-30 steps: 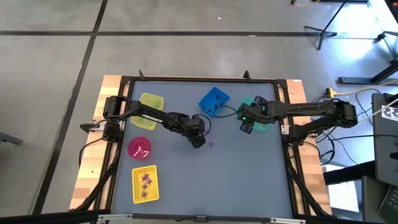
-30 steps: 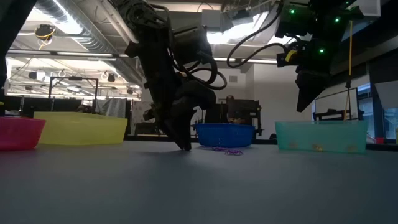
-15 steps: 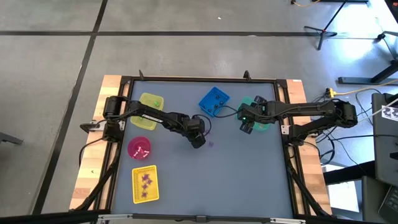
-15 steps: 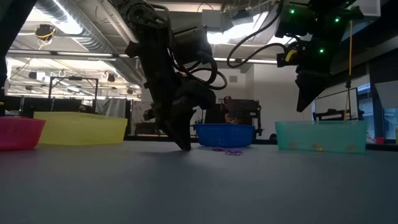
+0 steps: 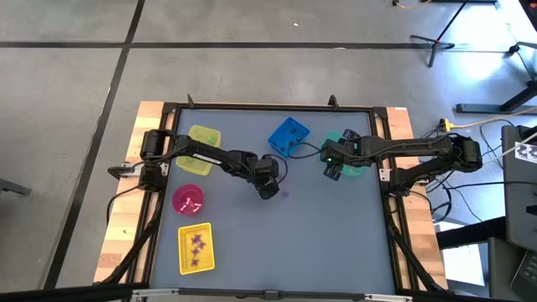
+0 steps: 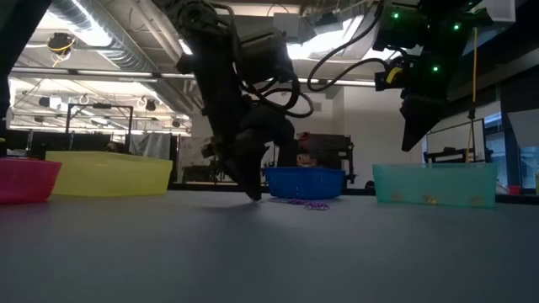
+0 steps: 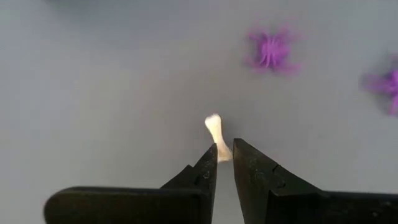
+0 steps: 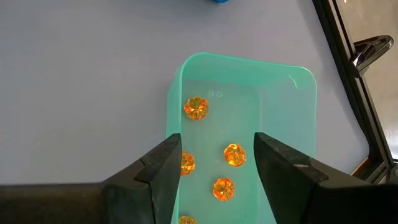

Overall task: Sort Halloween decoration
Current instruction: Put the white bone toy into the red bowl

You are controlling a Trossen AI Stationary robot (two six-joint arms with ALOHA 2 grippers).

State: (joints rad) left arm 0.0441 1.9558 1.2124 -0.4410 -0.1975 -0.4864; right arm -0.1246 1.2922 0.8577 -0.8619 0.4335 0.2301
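One end of the white bone trinket (image 7: pixel 215 132) sits hidden between the left gripper (image 7: pixel 225 155) jaws. A purple spider (image 7: pixel 387 84) is cut by the edge, blurred.

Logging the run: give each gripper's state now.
Left gripper: shut on a white bone.
Right gripper: open, empty, above the teal bin.
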